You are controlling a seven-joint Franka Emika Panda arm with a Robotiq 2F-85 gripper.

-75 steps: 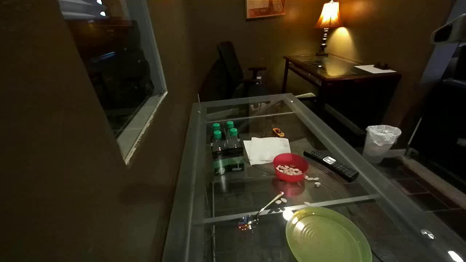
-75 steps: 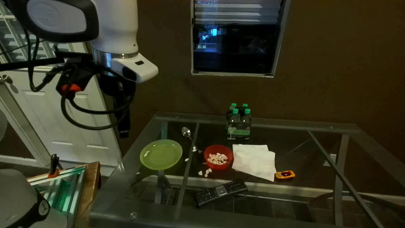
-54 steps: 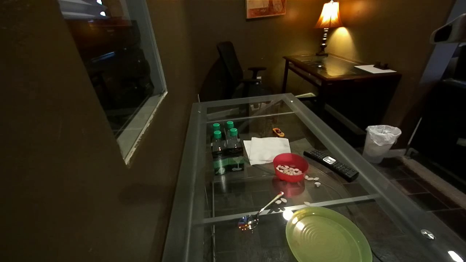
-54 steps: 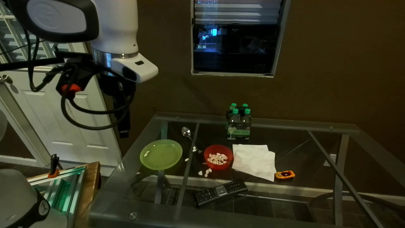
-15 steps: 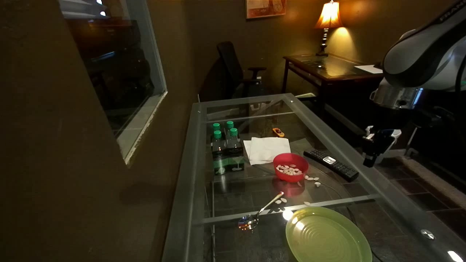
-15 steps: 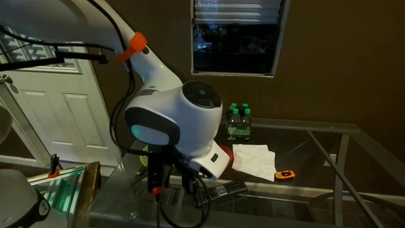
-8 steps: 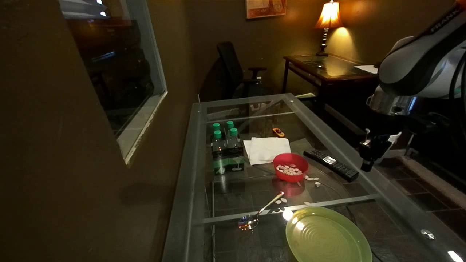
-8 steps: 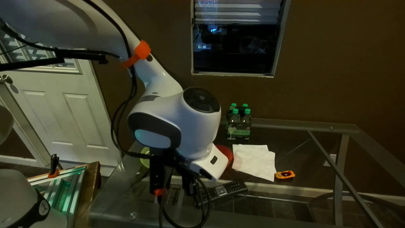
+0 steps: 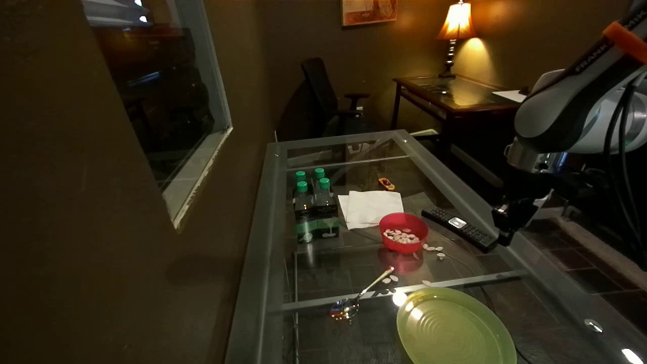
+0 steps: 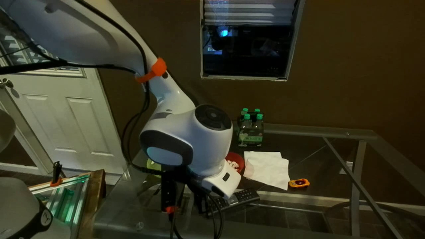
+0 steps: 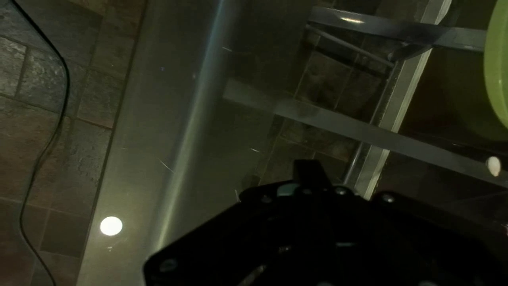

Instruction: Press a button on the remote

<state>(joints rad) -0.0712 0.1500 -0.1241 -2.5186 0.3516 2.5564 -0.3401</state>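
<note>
Approach looks mostly done, no press shown in any view. Long, slim black rectangular remote (image 9: 465, 230) lies on the grey-framed glass table (image 10: 315, 131), near the round red bowl (image 9: 403, 221). Black two-finger gripper (image 9: 504, 239) hangs low just beside the remote's end nearer the shallow green plate (image 9: 455, 323), in an exterior view; touching or apart, can't tell. Fingers (image 11: 309, 171) look together in the wrist view, nothing seen between them; remote isn't visible there. To do, my guess: shift over the small dark buttons (image 9: 477, 235), push one down, lift off. Task says only "a button", so any one should count.
</note>
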